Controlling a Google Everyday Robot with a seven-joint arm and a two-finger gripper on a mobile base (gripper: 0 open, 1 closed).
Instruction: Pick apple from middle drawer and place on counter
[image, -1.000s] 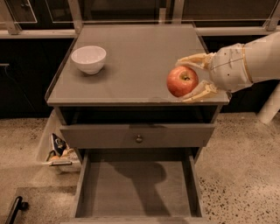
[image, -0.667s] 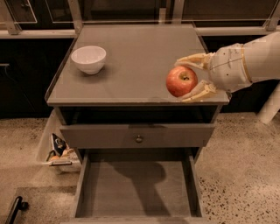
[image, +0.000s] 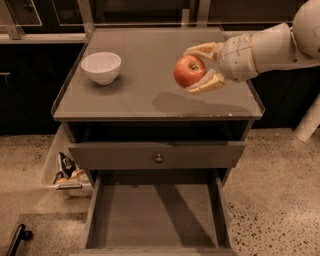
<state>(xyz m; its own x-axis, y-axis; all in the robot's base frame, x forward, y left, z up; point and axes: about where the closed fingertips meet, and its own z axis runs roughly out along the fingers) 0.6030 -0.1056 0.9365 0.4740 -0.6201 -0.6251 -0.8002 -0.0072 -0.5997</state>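
The red apple (image: 189, 71) is held between the two cream fingers of my gripper (image: 194, 69), which is shut on it. The gripper reaches in from the right and holds the apple above the right half of the grey counter (image: 150, 102), casting a shadow on it. The middle drawer (image: 156, 215) is pulled out below, and its flat grey floor is bare.
A white bowl (image: 101, 67) stands on the counter's back left. A shut drawer front with a small round knob (image: 159, 159) sits above the open drawer. A white bin of items (image: 66, 172) stands on the floor to the cabinet's left.
My gripper has carried the apple a little to the left, further in over the counter. Nothing else has moved.
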